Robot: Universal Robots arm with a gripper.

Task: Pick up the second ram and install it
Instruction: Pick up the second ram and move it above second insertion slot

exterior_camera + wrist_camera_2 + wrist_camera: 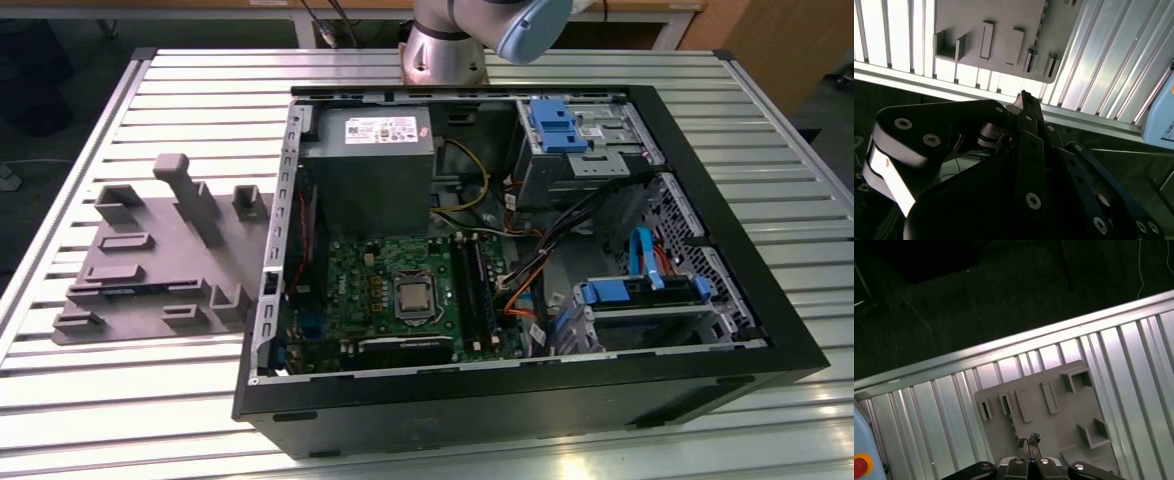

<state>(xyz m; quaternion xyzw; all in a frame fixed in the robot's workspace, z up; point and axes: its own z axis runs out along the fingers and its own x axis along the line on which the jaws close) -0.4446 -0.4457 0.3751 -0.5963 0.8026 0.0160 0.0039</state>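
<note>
The second ram [1006,406] is a thin dark stick standing on edge in a narrow slot of the grey fixture [1054,425]. In the exterior view it shows as a short blue-green strip [138,291] low on that fixture [160,250]. My gripper [1028,441] hangs well above the fixture, its two fingertips pressed together with nothing between them. In the second wrist view the dark finger linkage [1026,150] points toward the same fixture [989,30]. The motherboard's long black sockets [470,290] lie inside the open computer case [534,420].
A neighbouring slot [985,410] beside the ram looks dark inside. Tall grey blocks [187,195] rise from the fixture. The slatted metal table [134,380] ends at a rail [1004,347] with dark floor beyond. Cables and blue drive bays [641,290] crowd the case.
</note>
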